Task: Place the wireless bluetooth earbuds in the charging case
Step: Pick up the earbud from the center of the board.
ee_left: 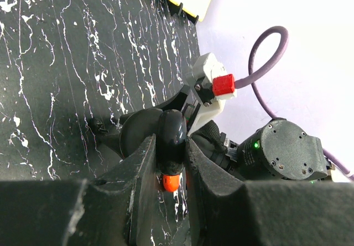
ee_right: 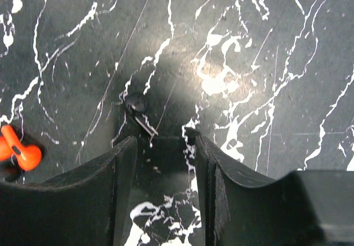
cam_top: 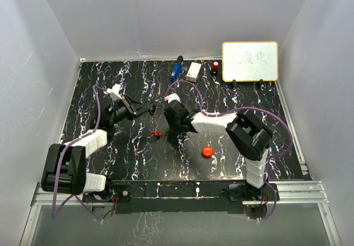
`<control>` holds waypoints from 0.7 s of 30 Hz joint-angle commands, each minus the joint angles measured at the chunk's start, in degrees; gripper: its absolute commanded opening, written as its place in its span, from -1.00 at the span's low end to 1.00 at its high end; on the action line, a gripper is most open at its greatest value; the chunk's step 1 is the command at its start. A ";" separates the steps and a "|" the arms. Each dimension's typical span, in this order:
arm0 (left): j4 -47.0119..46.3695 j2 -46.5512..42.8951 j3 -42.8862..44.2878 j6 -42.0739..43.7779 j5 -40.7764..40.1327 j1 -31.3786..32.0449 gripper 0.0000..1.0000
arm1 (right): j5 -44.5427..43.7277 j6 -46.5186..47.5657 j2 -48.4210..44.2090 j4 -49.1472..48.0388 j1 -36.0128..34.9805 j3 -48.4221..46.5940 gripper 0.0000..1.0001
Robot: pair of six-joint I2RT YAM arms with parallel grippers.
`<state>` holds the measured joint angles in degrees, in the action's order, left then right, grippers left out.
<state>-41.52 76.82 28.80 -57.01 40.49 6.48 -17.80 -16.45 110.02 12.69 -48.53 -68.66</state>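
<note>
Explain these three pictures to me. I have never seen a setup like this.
These are two robot arms bolted at the near edge of a black marbled table, each ending in a two-finger gripper. The wide picture looks down from above and behind them; the other two come from cameras on the wrists, looking along each arm's own fingers. On the table lie a tiny red-and-black earbud, a mostly black earbud and a red round puck; a whiteboard and some small items stand at the far edge. The left gripper is shut on a black round piece. The right gripper is open and empty, just short of the black earbud.
</note>
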 commanded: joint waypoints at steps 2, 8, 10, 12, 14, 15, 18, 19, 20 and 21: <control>-1.26 -0.70 -0.49 -0.14 1.11 -0.29 -1.00 | 4.98 1.71 -5.78 -2.34 0.33 0.77 -0.11; -1.48 -0.92 -0.93 -0.29 1.02 -0.33 -1.00 | 8.01 2.16 -4.79 -1.97 0.38 -1.45 -0.10; -1.45 -0.94 -1.02 -0.29 0.96 -0.37 -1.00 | 8.10 2.11 -4.01 -1.73 0.38 -2.11 -0.10; -1.61 -1.10 -1.20 -0.35 0.91 -0.48 -1.00 | 7.73 1.90 -3.25 -1.69 0.37 -2.54 -0.10; -1.50 -1.20 -1.29 -0.46 0.93 -0.65 -1.00 | 7.43 1.82 -2.51 -1.61 0.41 -2.93 -0.10; -1.46 -1.27 -1.31 -0.52 0.95 -0.74 -1.00 | 7.27 1.82 -2.20 -1.80 0.37 -3.03 -0.10; -1.20 -1.57 -1.14 -0.55 1.08 -1.05 -1.00 | 6.95 1.77 -0.90 -2.31 0.43 -3.48 -0.11; -1.12 -1.64 -1.14 -0.63 1.14 -1.25 -1.00 | 7.00 1.73 -0.53 -2.32 0.38 -3.64 -0.11; -1.02 -1.74 -1.18 -0.72 1.23 -1.41 -1.00 | 6.89 1.73 -0.16 -2.32 0.38 -3.92 -0.11; -1.14 -1.82 -1.31 -0.90 1.28 -1.65 -1.00 | 6.78 1.69 0.20 -2.32 0.37 -4.12 -0.11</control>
<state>-41.71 76.82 27.94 -57.34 40.53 5.74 -10.39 -15.03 108.53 12.73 -48.27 -69.95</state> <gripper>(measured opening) 0.220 0.445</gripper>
